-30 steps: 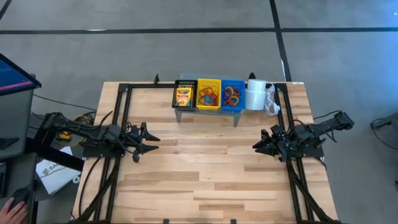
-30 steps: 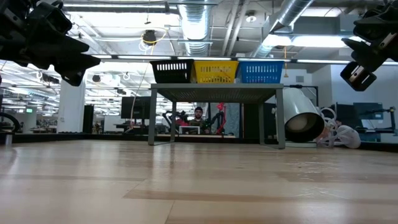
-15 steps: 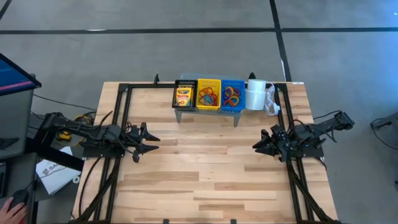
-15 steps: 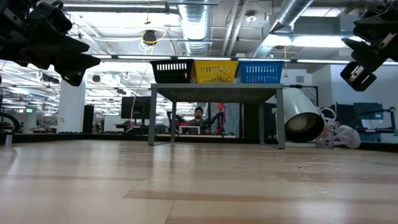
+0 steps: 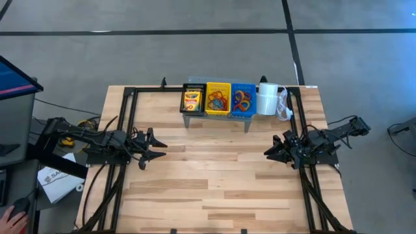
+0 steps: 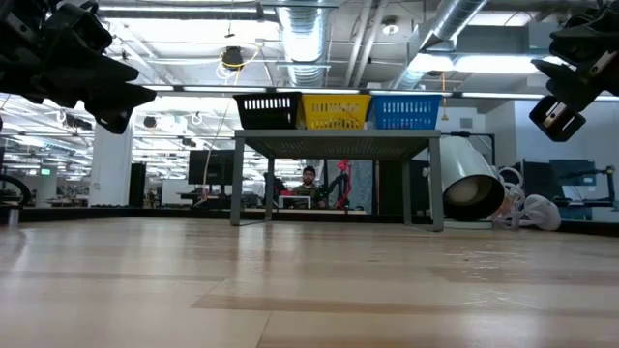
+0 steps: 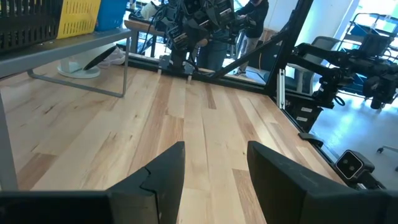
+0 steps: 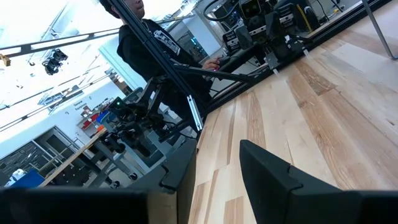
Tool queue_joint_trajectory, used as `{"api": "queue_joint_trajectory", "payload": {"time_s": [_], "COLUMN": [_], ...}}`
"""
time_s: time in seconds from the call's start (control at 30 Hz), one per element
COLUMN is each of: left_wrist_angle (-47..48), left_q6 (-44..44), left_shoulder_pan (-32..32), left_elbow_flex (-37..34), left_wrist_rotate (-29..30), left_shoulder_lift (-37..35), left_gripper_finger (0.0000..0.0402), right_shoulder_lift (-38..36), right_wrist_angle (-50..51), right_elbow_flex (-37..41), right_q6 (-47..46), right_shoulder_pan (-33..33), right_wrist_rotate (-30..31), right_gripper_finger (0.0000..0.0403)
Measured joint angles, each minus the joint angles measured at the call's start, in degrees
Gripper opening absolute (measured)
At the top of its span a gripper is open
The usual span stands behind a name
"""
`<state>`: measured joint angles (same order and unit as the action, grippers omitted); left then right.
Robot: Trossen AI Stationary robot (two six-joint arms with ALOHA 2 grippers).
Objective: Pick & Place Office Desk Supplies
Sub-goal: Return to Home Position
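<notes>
A crayon box (image 5: 191,99) lies in a black basket (image 5: 192,101). Rubber-band loops fill a yellow basket (image 5: 218,99) and a blue basket (image 5: 243,100). The three baskets stand side by side on a grey metal riser (image 6: 336,140) at the table's far middle. My left gripper (image 5: 158,149) is open and empty above the table's left side. My right gripper (image 5: 268,151) is open and empty above the table's right side. Both hang well clear of the baskets.
A white desk lamp stands right of the riser, with a white cord bundle (image 5: 284,104) beside it. Dark frame rails (image 5: 127,130) run along both table sides. A person's hand (image 5: 12,218) shows at the left, off the table.
</notes>
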<state>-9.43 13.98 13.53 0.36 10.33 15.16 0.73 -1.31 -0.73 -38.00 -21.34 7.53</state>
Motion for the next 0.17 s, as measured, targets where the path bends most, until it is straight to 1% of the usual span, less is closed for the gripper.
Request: {"api": "queue_joint_trajectory", "payload": {"time_s": [0.17], "left_wrist_angle": [0.02], "left_q6": [0.00], "left_shoulder_pan": [-0.01], "left_elbow_flex": [0.00], "left_wrist_rotate": [0.00], "left_shoulder_lift": [0.00], "left_gripper_finger": [0.0168], "right_shoulder_lift": [0.00], "right_wrist_angle": [-0.01], "right_elbow_flex": [0.00], "right_q6": [0.00], "right_shoulder_pan": [0.00], "right_wrist_rotate": [0.00], "right_gripper_finger": [0.0120]}}
